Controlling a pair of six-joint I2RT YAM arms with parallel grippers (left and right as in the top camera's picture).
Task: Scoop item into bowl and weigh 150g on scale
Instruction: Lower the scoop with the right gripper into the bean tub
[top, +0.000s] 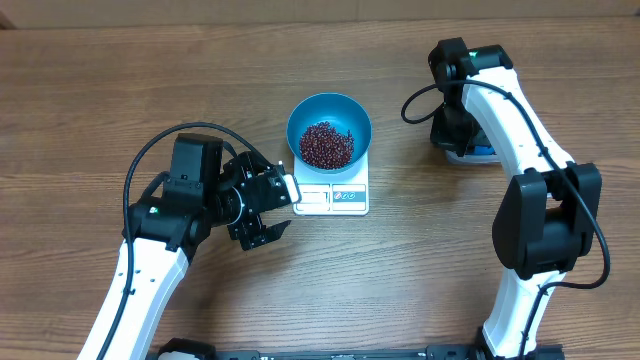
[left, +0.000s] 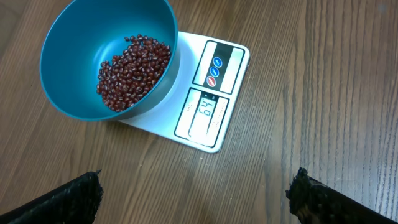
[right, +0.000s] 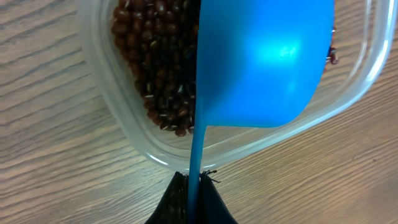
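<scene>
From overhead, the blue bowl (top: 300, 118) sits on the white scale (top: 332, 197), covering its rear part, with a pile of dark red-brown beans (top: 326, 145) in its bottom. The left gripper (top: 276, 207) hovers just beside the scale's left front corner, jaws wide apart and holding nothing. The right arm (top: 505, 100) reaches to the far right of the table (top: 80, 90), well apart from the scale, and hides its own fingers. In the left wrist view, the bowl and beans lie at upper left and the scale's lit display shows digits, while the two black fingertips (left: 68, 200) stand at the bottom corners over bare wood. In the right wrist view, the right gripper (right: 193, 202) is clamped on the thin handle of a bright blue scoop (right: 267, 62), which is tilted over a clear plastic tub (right: 130, 134) holding more beans
</scene>
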